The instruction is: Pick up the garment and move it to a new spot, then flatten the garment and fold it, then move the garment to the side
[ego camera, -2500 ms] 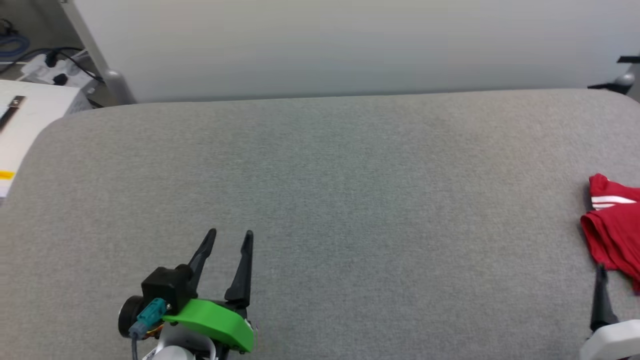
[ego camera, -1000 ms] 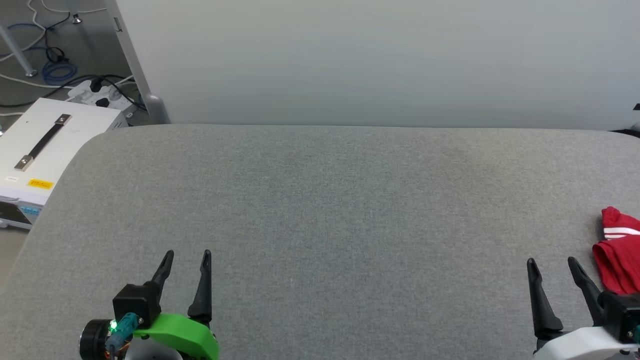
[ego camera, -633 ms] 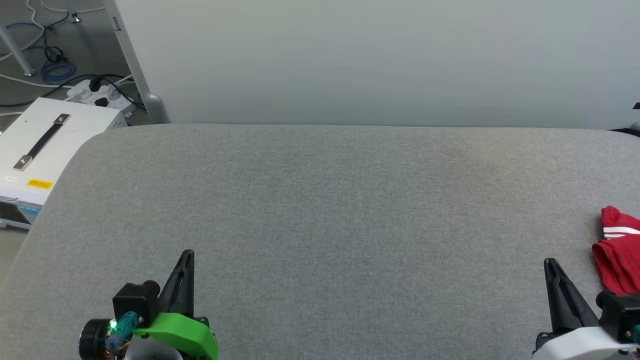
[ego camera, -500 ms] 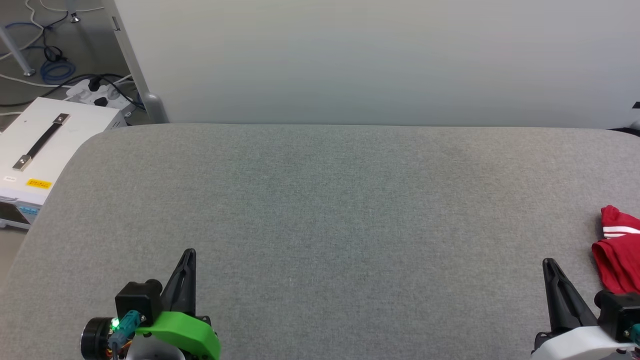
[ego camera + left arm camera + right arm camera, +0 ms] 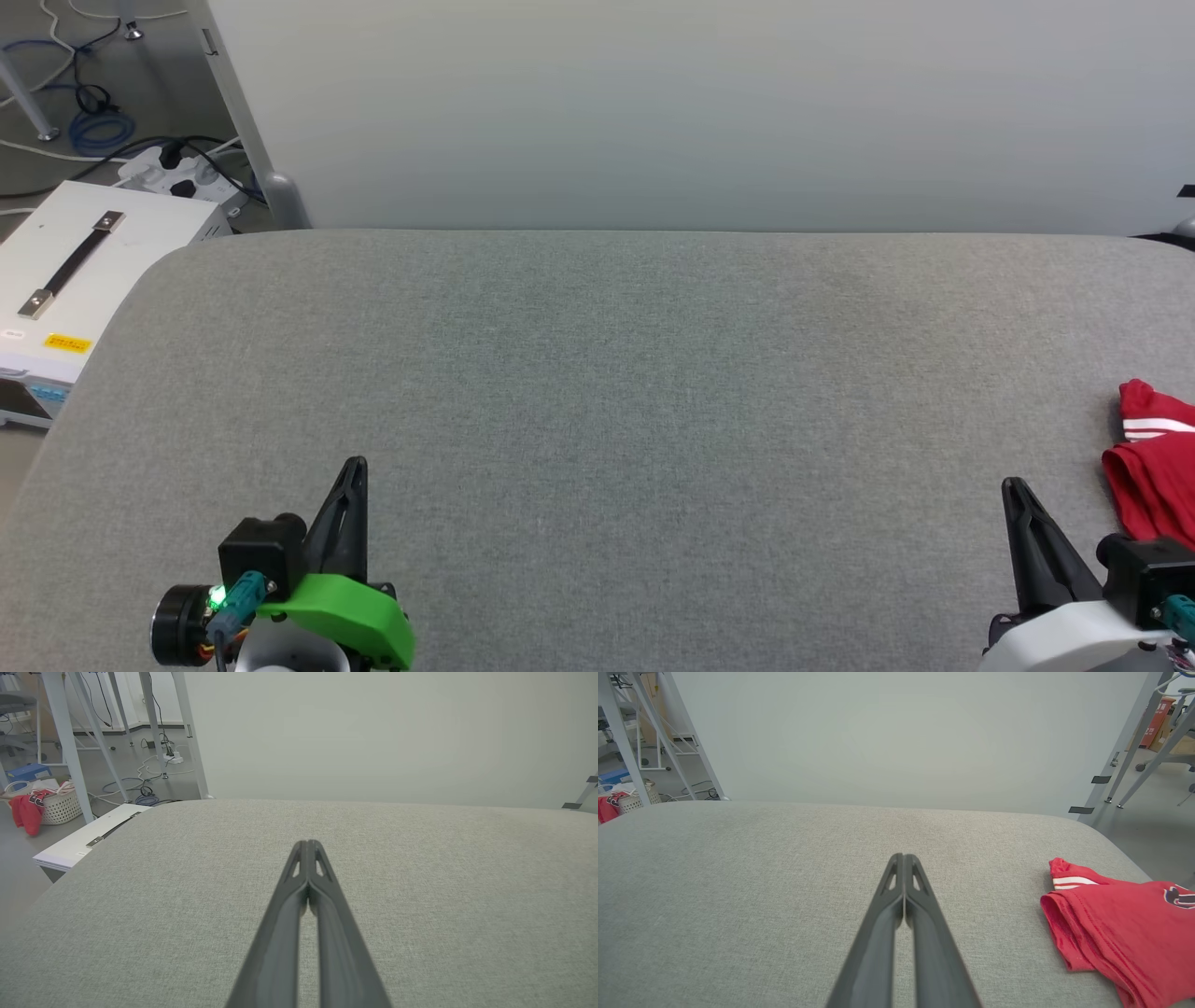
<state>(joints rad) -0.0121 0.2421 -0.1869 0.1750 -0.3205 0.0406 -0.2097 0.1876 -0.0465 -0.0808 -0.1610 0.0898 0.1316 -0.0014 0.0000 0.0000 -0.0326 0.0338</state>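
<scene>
The red garment [image 5: 1155, 463] lies folded at the table's right edge, cut off by the head view's border. In the right wrist view the garment [image 5: 1115, 926] shows red-and-white striped trim and a dark chest mark. My right gripper [image 5: 1014, 487] sits at the lower right, shut and empty, a little to the left of the garment and apart from it; its fingers [image 5: 903, 858] are pressed together. My left gripper [image 5: 355, 465] rests at the lower left, shut with nothing in it, far from the garment. Its closed tips [image 5: 308, 844] hover over bare fabric.
A wide grey fabric-covered table [image 5: 607, 373] spreads before me, with a pale wall behind it. A white case with a black handle [image 5: 65, 271] stands off the table's left edge beside cables and a power strip [image 5: 177, 173]. A basket of red cloth [image 5: 44, 805] sits on the floor.
Both grippers have gone from open to shut, empty. The head camera shifted early on, bringing more of the right gripper into sight. The garment has stayed put.
</scene>
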